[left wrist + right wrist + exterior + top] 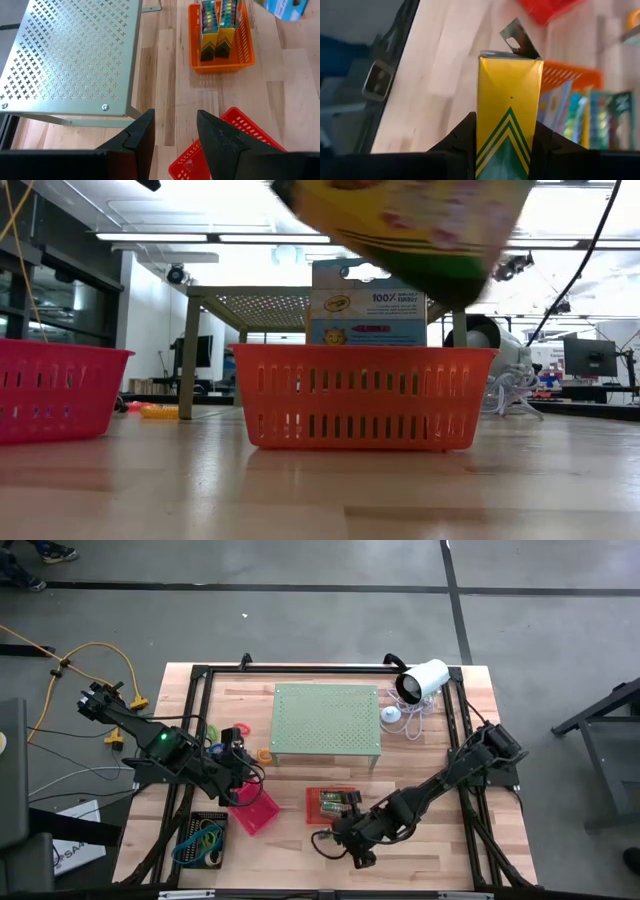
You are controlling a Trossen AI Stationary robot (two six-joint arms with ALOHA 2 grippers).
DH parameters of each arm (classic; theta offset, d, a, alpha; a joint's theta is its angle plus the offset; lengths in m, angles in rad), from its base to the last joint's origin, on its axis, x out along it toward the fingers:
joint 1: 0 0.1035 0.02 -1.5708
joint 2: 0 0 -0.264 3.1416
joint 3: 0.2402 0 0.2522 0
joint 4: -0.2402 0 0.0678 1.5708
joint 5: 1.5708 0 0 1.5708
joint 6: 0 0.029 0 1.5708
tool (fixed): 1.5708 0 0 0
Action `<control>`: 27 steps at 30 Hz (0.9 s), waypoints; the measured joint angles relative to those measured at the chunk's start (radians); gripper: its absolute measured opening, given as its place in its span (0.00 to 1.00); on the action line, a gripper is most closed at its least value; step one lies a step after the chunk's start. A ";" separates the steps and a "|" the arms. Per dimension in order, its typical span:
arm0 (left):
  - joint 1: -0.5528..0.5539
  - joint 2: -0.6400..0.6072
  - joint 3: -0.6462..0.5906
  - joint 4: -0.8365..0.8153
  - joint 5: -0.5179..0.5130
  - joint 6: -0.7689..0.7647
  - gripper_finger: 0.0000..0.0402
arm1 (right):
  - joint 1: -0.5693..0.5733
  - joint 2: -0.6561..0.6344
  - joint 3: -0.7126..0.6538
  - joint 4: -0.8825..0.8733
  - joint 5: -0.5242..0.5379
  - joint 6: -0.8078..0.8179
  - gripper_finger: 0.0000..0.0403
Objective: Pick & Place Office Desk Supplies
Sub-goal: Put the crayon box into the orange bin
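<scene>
My right gripper [505, 131] is shut on a yellow and green crayon pack [509, 105], near the table's front edge and just in front of the orange tray [330, 806]. The low view shows the pack [420, 220] tilted, high above that tray [365, 395]. More packs [220, 30] stand in the tray. My left gripper [175, 125] is open and holds nothing. It hangs above the pink tray [225, 145], left of centre. The black tray [200, 840] at the near left holds coloured rubber bands. My right gripper pinches the crayon pack between its two fingers, one on each long side [481, 142] near one end. The pack juts out past the fingertips, with an open flap [520, 40] at its free end. It is lifted clear of the table and tilted.
The pale green perforated stand [327, 720] takes up the middle of the far half. A white hollow cylinder with cables sits at the far right. Small orange and pink rings [262, 754] lie left of the stand. A black frame runs around the table's edges.
</scene>
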State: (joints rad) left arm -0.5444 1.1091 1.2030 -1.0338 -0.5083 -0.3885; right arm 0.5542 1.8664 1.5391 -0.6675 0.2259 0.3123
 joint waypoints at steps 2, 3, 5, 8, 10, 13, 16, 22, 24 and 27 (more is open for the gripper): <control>0.000 0.000 0.000 0.000 0.000 0.000 0.34 | -0.006 0.000 0.000 0.023 0.030 -0.015 0.24; 0.000 0.000 0.000 0.000 0.000 0.000 0.34 | -0.008 0.000 0.000 0.031 0.043 -0.024 0.24; 0.000 0.000 0.000 0.000 0.000 0.000 0.34 | -0.016 0.000 0.000 0.045 0.064 -0.029 0.24; 0.000 0.000 0.000 0.000 0.000 0.000 0.34 | -0.031 0.007 0.000 0.041 0.084 -0.030 0.24; 0.000 0.000 0.000 0.000 0.000 0.000 0.34 | -0.038 0.015 0.000 0.028 0.090 -0.030 0.24; 0.000 0.000 0.000 0.000 0.000 0.000 0.34 | -0.052 0.043 0.000 0.025 0.085 -0.043 0.24; 0.000 0.000 0.000 0.000 0.000 0.000 0.34 | -0.057 0.064 -0.001 0.016 0.069 -0.048 0.24; 0.000 0.000 0.000 0.001 0.000 0.000 0.34 | -0.059 0.080 0.000 -0.002 0.056 -0.045 0.24; 0.000 0.000 0.000 0.001 0.000 0.000 0.34 | -0.059 0.082 -0.001 -0.017 0.053 -0.044 0.24; 0.000 0.000 0.000 0.001 0.000 0.000 0.34 | -0.059 0.082 -0.001 -0.018 0.053 -0.044 0.24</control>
State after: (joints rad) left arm -0.5446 1.1091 1.2030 -1.0325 -0.5081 -0.3885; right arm 0.4953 1.9480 1.5383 -0.6856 0.2794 0.2680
